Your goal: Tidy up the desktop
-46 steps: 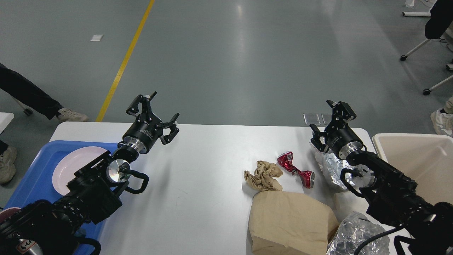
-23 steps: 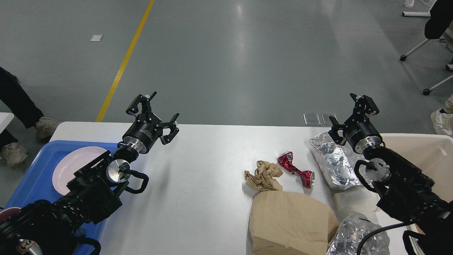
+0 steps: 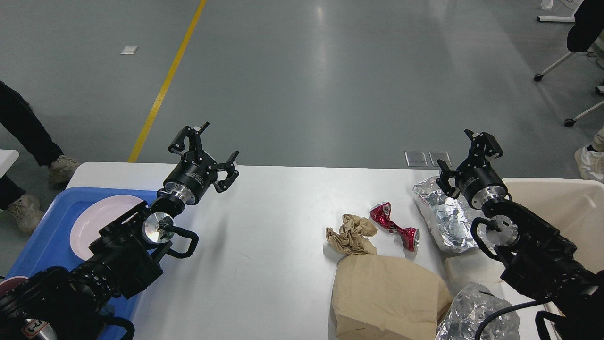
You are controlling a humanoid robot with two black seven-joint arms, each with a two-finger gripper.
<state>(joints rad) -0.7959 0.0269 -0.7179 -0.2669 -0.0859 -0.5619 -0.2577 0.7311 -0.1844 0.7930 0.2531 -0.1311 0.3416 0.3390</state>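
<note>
The white desktop (image 3: 273,222) fills the lower view. On its right half lie a crumpled brown paper ball (image 3: 351,234), a crushed red can (image 3: 394,225), a silver foil bag (image 3: 441,215), a large brown paper bag (image 3: 387,297), a second piece of crumpled foil (image 3: 476,314) and a white lump (image 3: 472,269). My left gripper (image 3: 212,148) hovers open and empty over the far left of the desktop. My right gripper (image 3: 465,153) is open and empty above the foil bag's far end.
A blue tray (image 3: 45,236) holding a pink plate (image 3: 96,222) sits at the left edge. A beige bin (image 3: 561,212) stands beside the desktop on the right. People's legs and chair wheels show at both sides of the floor.
My right gripper swung right from over the foil bag toward the bin, then came back slightly left. The left arm stayed still. A person's feet at the left shifted.
</note>
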